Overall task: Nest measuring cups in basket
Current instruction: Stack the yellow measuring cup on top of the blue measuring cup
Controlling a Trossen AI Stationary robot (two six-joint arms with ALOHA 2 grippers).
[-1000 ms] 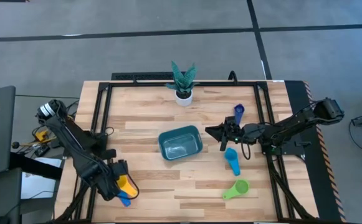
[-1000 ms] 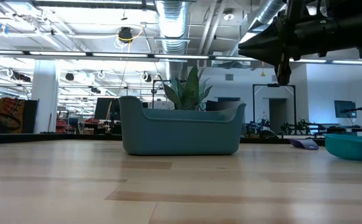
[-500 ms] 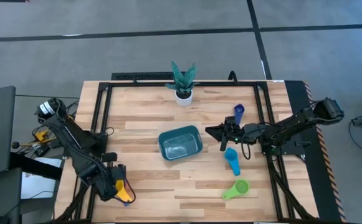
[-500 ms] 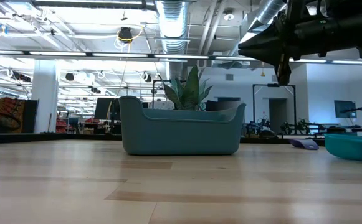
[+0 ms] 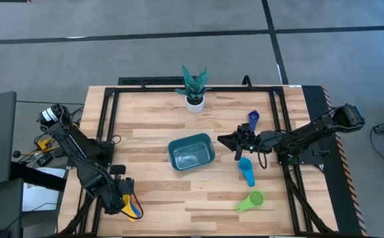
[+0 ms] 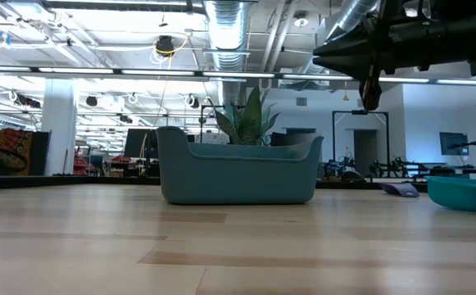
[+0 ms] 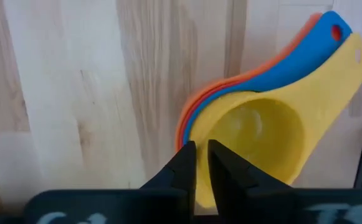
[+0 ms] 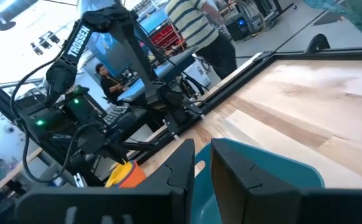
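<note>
We take the teal basket [image 5: 191,152] near the table's centre as our landmark; in the high view it holds no cup that we can make out, so we judge the nesting barely begun as far as the basket goes. Well to the basket's left and toward the near edge, the left gripper [image 5: 127,203] sits over a small stack of cups: the wrist view shows a yellow cup [image 7: 255,140] uppermost with a blue cup [image 7: 305,50] and an orange cup [image 7: 213,93] under it, already nested in each other. The left fingers there are nearly together with only a thin gap, their tips at the yellow cup's rim; we cannot tell whether they pinch that rim or merely hover. The right gripper [image 5: 230,141] hangs just right of the basket, above the table, fingers close together and holding nothing. Loose cups lie right of the basket: a dark blue cup [image 5: 253,119] farther back, a light blue cup [image 5: 246,170] nearer, a green cup [image 5: 251,200] nearest the front edge. A red cup we cannot find. Remaining, in our judgement: carry the stack to the basket, then add the three loose cups.
</note>
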